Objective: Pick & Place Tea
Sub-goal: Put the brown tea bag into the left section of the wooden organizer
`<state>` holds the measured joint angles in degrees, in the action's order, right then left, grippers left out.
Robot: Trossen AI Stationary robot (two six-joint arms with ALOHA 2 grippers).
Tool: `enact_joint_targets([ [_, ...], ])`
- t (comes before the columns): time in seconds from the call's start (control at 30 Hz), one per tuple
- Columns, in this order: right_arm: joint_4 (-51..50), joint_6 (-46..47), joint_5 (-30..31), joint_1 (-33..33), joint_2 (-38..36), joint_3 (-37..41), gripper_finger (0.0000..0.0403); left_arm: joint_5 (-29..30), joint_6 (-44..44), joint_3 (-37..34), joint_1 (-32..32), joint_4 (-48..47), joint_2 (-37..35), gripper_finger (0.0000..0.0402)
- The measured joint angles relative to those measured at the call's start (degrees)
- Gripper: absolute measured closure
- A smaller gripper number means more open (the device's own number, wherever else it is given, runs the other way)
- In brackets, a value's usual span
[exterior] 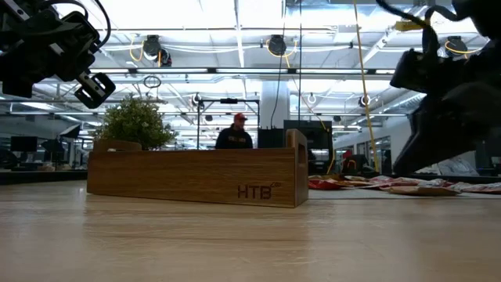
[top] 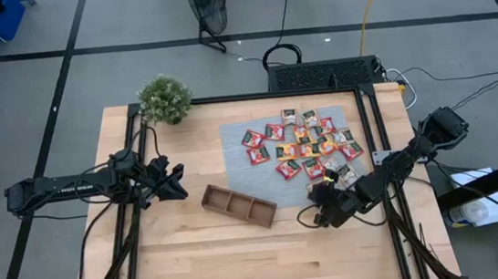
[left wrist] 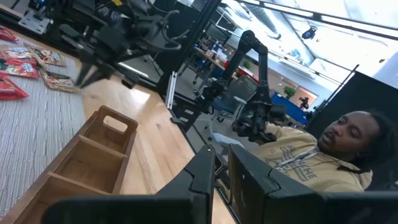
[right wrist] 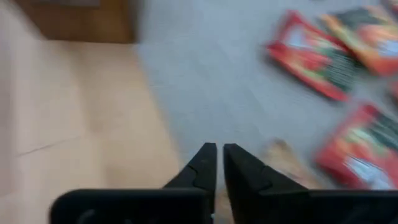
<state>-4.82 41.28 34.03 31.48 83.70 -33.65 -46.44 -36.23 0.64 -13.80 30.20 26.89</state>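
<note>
While nearly closed, right gripper (right wrist: 219, 163) overhangs mat (right wrist: 205, 93).

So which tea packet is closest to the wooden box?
The red sachet at the pile's lower left corner. It lies nearest the wooden tray; the other sachets sit farther up or right on the grey mat.

Site: I read a robotics lab | ceiling lights (exterior: 275, 45), more robot arms (left wrist: 252, 74), floor cables (top: 279, 27) at 12 o'clock.
</note>
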Motion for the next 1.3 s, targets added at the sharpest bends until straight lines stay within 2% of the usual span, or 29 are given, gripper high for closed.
enact_joint_targets([
  [0.13,5.5,-6.5,-1.3,-0.5,-0.3,0.2,0.0309,0.0,0.0,0.0,0.0,0.0,0.0,0.0353],
  [0.23,6.3,-3.3,-2.4,-1.8,-1.3,0.1,0.0273,0.0,0.0,0.0,0.0,0.0,0.0,0.0353],
  [0.3,4.0,-0.1,-5.0,-3.6,-2.2,0.1,0.0269,0.0,0.0,0.0,0.0,0.0,0.0,0.0353],
  [0.4,-3.5,3.8,-7.1,-5.9,-2.4,0.1,0.0290,0.0,0.0,0.0,0.0,0.0,0.0,0.0353],
  [0.53,-12.8,7.7,-7.0,-8.8,-2.4,0.2,0.0341,0.0,0.0,0.0,0.0,0.0,0.0,0.0353],
  [0.67,-12.3,7.5,-7.3,-10.5,-2.4,1.0,0.0384,0.0,0.0,0.0,0.0,0.0,0.0,0.0353],
  [0.73,-10.8,6.1,-9.4,-10.8,-2.4,0.9,0.0397,0.0,0.0,0.0,0.0,0.0,0.0,0.0353],
  [0.9,-5.4,0.6,-21.1,-10.6,-2.5,0.9,0.0396,0.0,0.0,0.0,0.0,0.0,0.0,0.0353],
  [1.03,-5.5,0.1,-30.0,-9.8,-2.7,0.8,0.0401,0.0,0.0,0.0,0.0,0.0,0.0,0.0353],
  [1.17,-5.6,-0.4,-31.5,-8.7,-3.0,0.8,0.0402,0.0,0.0,0.0,0.0,0.0,0.0,0.0353],
  [1.3,0.6,-7.0,-31.7,-6.4,-4.7,1.2,0.0402,0.0,0.0,0.0,0.0,0.0,0.0,0.0353],
])
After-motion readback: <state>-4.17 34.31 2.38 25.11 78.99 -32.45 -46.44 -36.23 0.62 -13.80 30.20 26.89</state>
